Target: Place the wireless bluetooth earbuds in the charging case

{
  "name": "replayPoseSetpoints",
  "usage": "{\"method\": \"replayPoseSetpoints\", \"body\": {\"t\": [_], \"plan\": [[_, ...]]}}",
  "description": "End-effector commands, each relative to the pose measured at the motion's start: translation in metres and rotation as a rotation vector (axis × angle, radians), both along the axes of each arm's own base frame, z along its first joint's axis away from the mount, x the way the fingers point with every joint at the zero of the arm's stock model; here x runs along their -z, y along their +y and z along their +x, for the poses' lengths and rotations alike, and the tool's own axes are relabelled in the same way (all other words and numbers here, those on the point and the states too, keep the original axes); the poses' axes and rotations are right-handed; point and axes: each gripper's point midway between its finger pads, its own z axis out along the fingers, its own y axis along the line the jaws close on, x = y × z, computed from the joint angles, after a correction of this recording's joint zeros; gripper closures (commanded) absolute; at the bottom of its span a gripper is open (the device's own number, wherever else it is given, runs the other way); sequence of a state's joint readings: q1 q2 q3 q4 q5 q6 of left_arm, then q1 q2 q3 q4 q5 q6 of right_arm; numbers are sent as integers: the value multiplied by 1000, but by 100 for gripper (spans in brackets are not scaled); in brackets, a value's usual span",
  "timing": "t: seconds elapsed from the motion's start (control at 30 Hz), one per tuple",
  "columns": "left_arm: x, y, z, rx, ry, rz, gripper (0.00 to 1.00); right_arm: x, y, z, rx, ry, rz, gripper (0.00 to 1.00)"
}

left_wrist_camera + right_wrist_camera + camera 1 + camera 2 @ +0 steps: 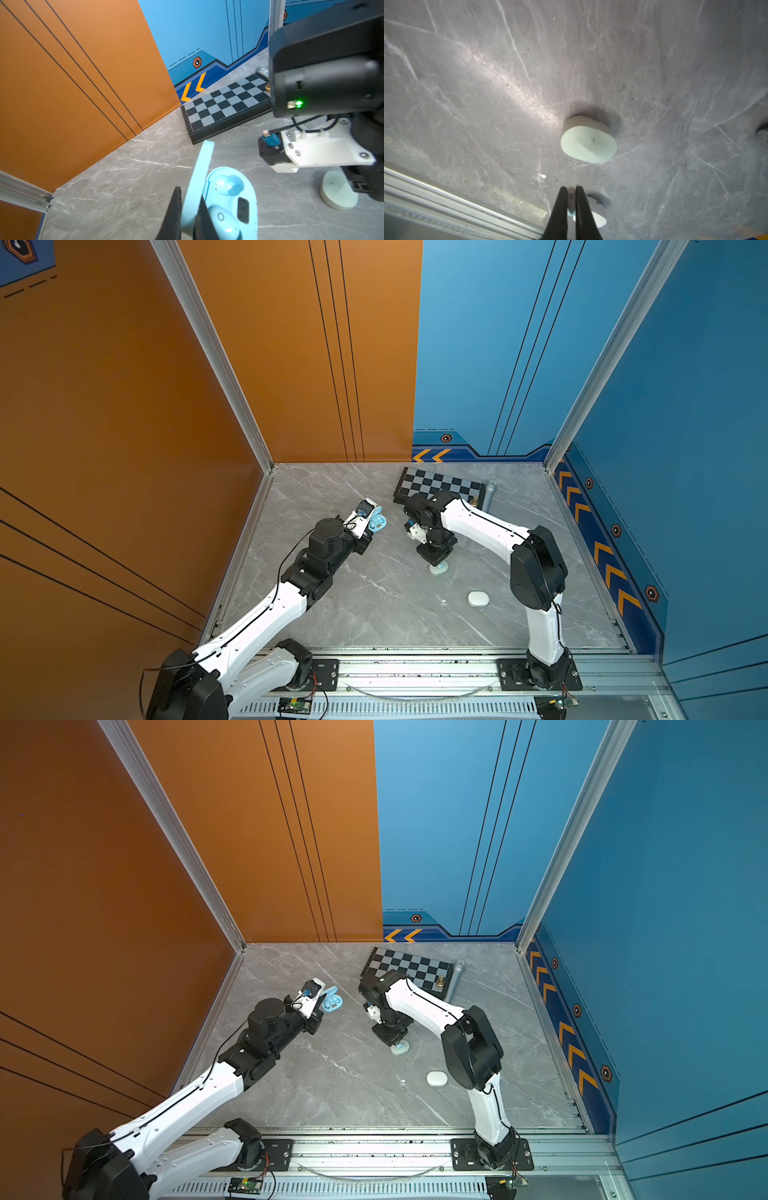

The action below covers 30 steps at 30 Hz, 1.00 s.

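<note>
A light blue charging case (379,524) (332,1004) is held open above the marble floor at the left. My left gripper (371,532) (190,195) is shut on its raised lid (202,166). One light blue earbud (223,222) sits in a pocket of the base (252,199); the other pocket (228,185) shows its gold contacts. My right gripper (437,562) (570,188) points straight down, shut on a small pale earbud (571,197). It hangs just over a pale closed case (439,569) (596,209) (338,191).
A second closed whitish case (478,598) (588,141) lies toward the front right. A chessboard (440,487) with a gold chess piece (474,501) and a grey cylinder (489,494) lie at the back. Walls enclose three sides; an aluminium rail (415,672) runs along the front.
</note>
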<state>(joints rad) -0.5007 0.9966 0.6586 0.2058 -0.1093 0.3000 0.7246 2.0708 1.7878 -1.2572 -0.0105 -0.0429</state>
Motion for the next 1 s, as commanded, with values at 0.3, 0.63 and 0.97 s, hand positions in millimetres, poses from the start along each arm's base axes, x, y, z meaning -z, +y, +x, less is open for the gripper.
{"method": "replayPoseSetpoints", "body": {"t": [0.3, 0.63, 0.97], "plan": [[-2, 37, -15, -86, 32, 45, 100, 43, 27, 46, -153, -87, -142, 83], [-6, 33, -12, -64, 42, 42, 100, 40, 42, 52, -136, -119, -97, 62], [-6, 32, -10, -67, 28, 27, 100, -23, 49, 71, 276, -104, 314, 52]]}}
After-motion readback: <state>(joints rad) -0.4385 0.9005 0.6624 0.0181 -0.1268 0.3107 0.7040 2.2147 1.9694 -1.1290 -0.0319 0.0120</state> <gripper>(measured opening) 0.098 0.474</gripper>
